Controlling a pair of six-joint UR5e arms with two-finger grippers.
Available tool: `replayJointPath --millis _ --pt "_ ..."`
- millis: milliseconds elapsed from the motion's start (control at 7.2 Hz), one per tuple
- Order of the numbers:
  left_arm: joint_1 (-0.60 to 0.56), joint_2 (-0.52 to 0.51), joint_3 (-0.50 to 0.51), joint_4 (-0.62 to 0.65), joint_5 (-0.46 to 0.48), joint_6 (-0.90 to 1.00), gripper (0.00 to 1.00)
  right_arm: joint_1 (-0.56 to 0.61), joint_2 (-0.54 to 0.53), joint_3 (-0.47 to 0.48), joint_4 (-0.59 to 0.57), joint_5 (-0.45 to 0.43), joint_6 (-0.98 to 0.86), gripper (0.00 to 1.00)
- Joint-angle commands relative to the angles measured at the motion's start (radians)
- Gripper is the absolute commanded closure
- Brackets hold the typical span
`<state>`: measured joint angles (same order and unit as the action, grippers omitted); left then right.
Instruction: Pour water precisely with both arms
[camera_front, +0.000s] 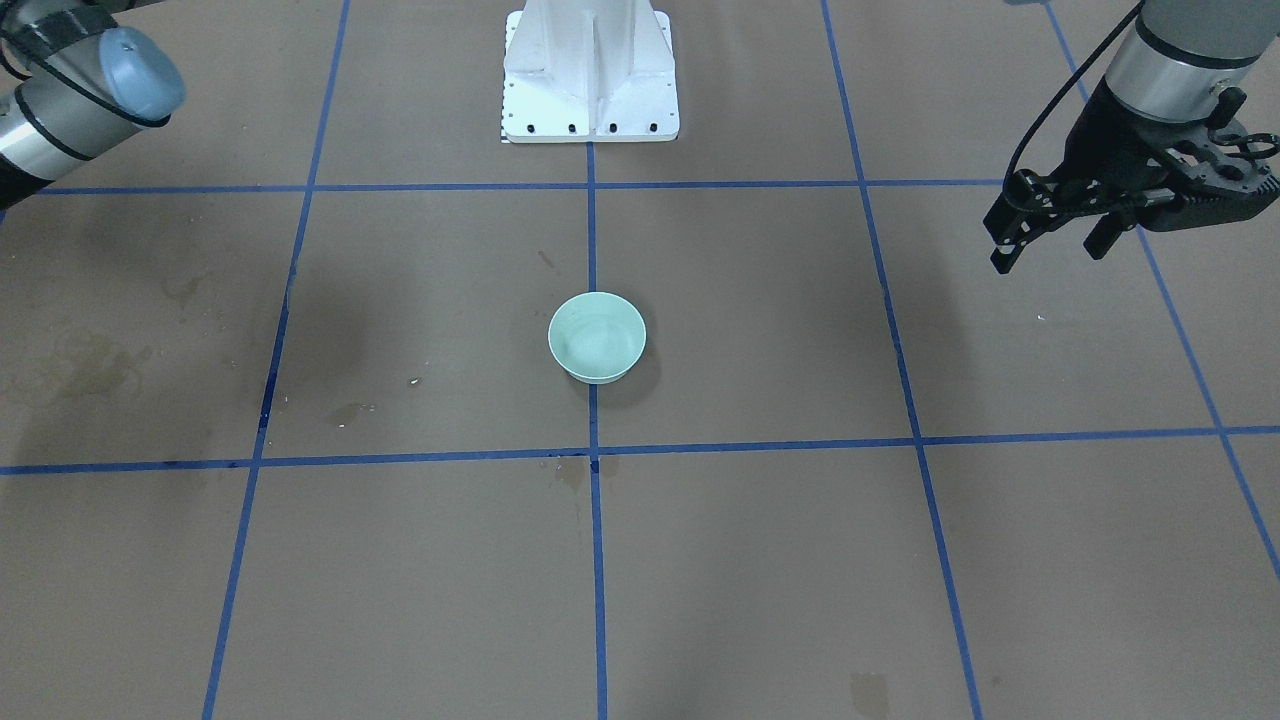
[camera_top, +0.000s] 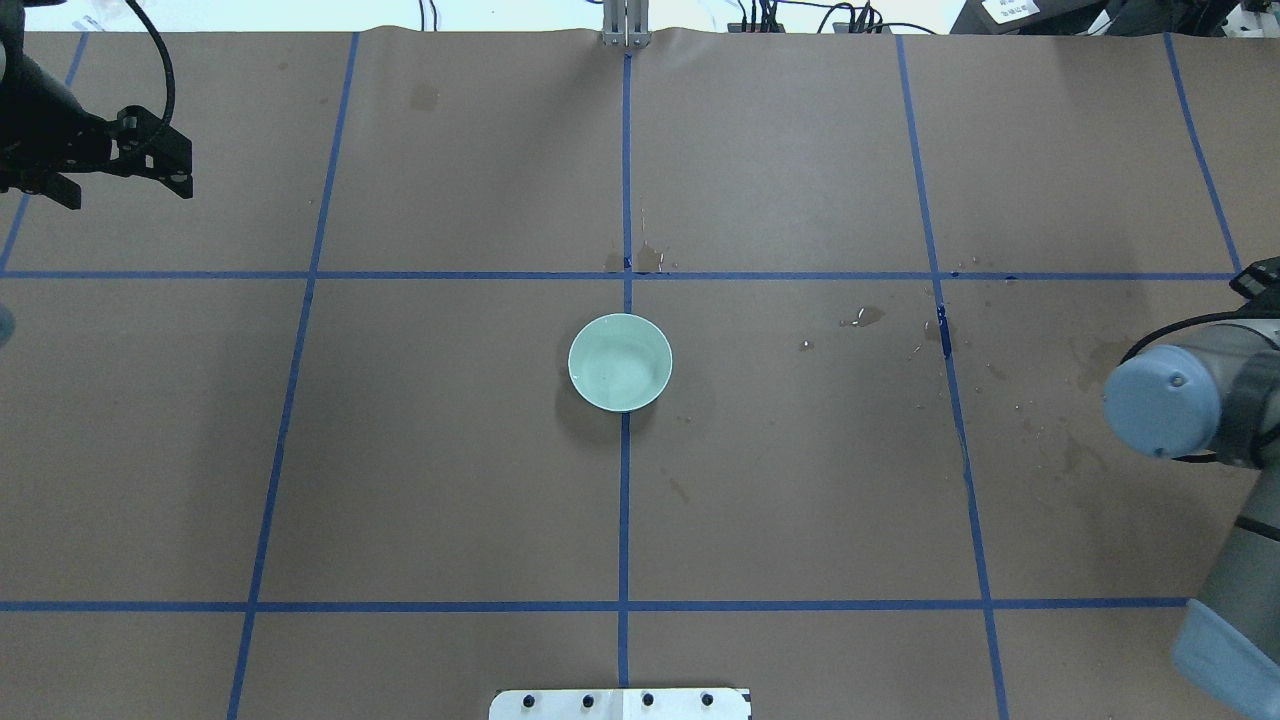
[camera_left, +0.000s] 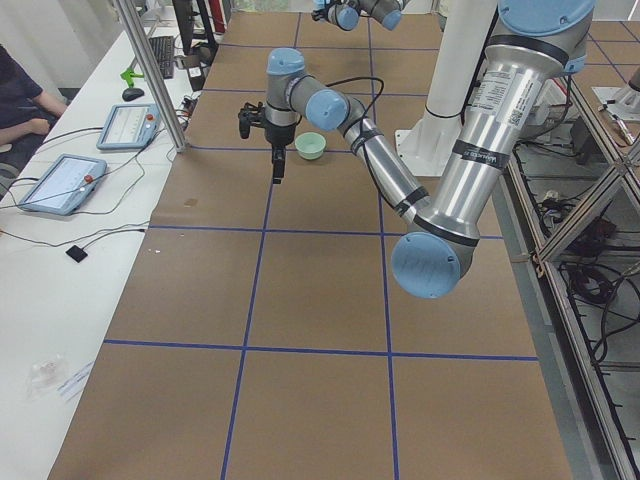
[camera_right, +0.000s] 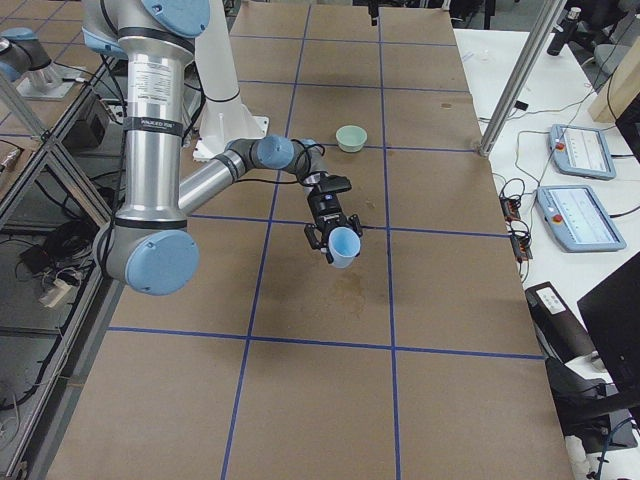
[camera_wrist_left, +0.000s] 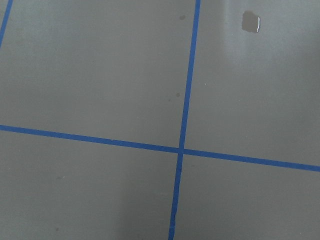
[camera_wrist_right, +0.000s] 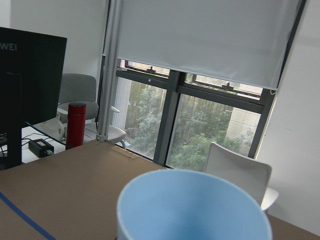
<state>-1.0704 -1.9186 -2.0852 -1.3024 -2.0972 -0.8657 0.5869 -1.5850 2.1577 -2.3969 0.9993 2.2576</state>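
The left arm's black two-finger gripper (camera_front: 1048, 255) hangs over the brown paper-covered table (camera_front: 760, 560), well off to the side, its fingers spread wide with nothing between them. The right arm's black gripper (camera_right: 328, 238) shows only in the right side view, with a light blue plastic cup (camera_right: 344, 247) at its tip. How the jaws stand on the cup cannot be told. The cup is well apart from the mint-green round bowl (camera_top: 620, 362), which sits on the centre line of blue tape (camera_top: 624, 500).

No water can be made out inside the bowl. A small glinting wet patch (camera_wrist_left: 250, 21) lies on the paper below the left wrist. The cup's inside is hidden.

Readable writing is scarce — only letters ending in "WEI" on a black monitor (camera_wrist_right: 30, 95).
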Motion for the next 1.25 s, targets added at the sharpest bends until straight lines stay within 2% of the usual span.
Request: replayJointPath --millis 0,278,416,694,1110 --pt "0.0 0.003 0.004 0.0 0.0 0.014 0.0 -0.103 0.128 -0.037 -0.235 0.094 0.263 1.0" --pt "0.001 0.001 0.002 0.0 0.0 0.014 0.0 -0.142 0.128 -0.132 -0.235 0.119 0.414 1.0" --pt "0.0 -0.002 0.002 0.0 -0.001 0.014 0.0 -0.153 0.125 -0.171 -0.237 0.161 0.472 1.0" --pt "0.001 -0.005 0.002 0.002 -0.001 0.014 0.0 -0.17 0.109 -0.183 -0.251 0.188 0.589 1.0" --pt "0.001 -0.014 0.002 0.006 -0.001 0.014 0.0 -0.22 0.082 -0.235 -0.252 0.288 0.684 1.0"
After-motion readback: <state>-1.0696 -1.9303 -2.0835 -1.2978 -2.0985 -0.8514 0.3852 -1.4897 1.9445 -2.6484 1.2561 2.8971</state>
